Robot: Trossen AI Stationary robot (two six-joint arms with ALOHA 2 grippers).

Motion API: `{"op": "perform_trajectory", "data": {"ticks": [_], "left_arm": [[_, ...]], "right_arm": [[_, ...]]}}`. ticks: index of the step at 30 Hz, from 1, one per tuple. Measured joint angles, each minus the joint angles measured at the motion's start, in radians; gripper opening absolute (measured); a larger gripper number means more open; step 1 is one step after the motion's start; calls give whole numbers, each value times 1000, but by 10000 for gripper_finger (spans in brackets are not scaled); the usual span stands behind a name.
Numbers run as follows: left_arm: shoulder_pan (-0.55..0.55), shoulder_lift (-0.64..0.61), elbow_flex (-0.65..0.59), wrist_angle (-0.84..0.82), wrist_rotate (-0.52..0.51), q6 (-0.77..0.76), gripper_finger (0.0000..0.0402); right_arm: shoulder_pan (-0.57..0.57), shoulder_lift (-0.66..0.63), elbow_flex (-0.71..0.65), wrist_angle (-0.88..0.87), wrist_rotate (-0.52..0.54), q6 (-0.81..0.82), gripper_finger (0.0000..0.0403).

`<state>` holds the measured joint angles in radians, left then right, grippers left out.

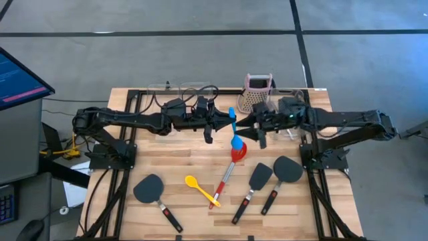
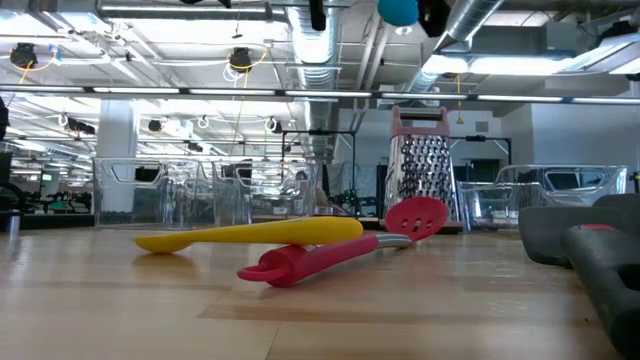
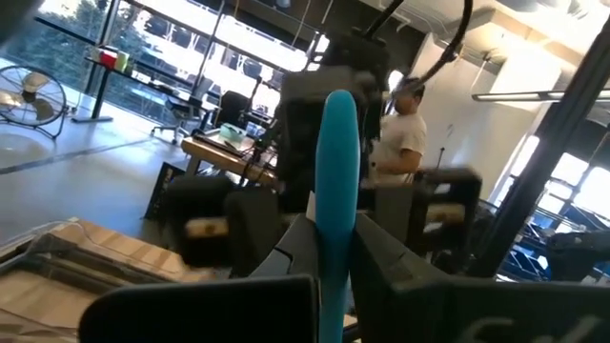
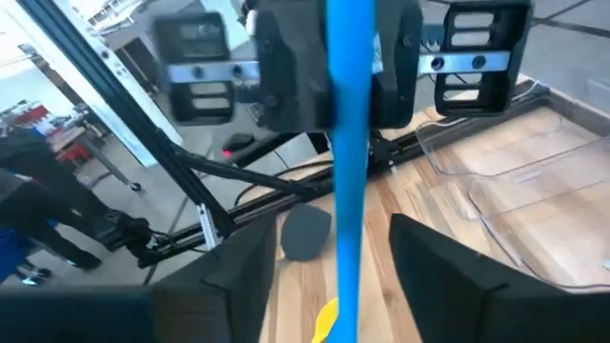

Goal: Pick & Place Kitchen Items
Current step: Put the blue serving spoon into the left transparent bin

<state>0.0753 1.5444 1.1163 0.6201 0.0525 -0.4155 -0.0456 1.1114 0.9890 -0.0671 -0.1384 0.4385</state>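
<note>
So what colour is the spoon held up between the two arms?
Blue; the spoon shows best in the right wrist view.

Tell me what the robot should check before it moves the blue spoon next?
1. Blue spoon off the table: ok. It hangs in the air between the two arms, above the red spoon.
2. Left gripper holding it: ok. In the left wrist view the spoon's handle stands between its fingers.
3. Right gripper holding it: no. In the right wrist view its fingers stand apart on either side of the handle, with gaps.
4. Safe for one arm to let go: no, because of item 3.
5. Yellow spoon out of the way: ok. It lies propped on the red spoon's handle, nearer the table's front.
6. Clear bin to drop it in: ok, looks empty.
</note>
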Motion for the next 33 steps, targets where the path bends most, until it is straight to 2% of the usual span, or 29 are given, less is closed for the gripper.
{"op": "perform_trajectory", "data": {"ticks": [5,10,14,23,29,33], "left_arm": [[22,0,0,0,0,0,2],[55,0,0,-8,28,0,2],[86,-42,-1,-122,36,19,2],[109,-304,-1,-514,-63,173,3],[144,-487,-1,-762,-190,207,4],[168,-575,0,-853,-259,210,4]], "right_arm": [[-45,-106,0,-159,-48,4,239],[-63,-235,0,-297,-42,48,233],[-48,-331,0,-333,23,57,185],[27,-465,0,-336,257,-52,12],[59,-495,0,-365,356,-74,15],[72,-497,-1,-400,382,-87,2]]}}
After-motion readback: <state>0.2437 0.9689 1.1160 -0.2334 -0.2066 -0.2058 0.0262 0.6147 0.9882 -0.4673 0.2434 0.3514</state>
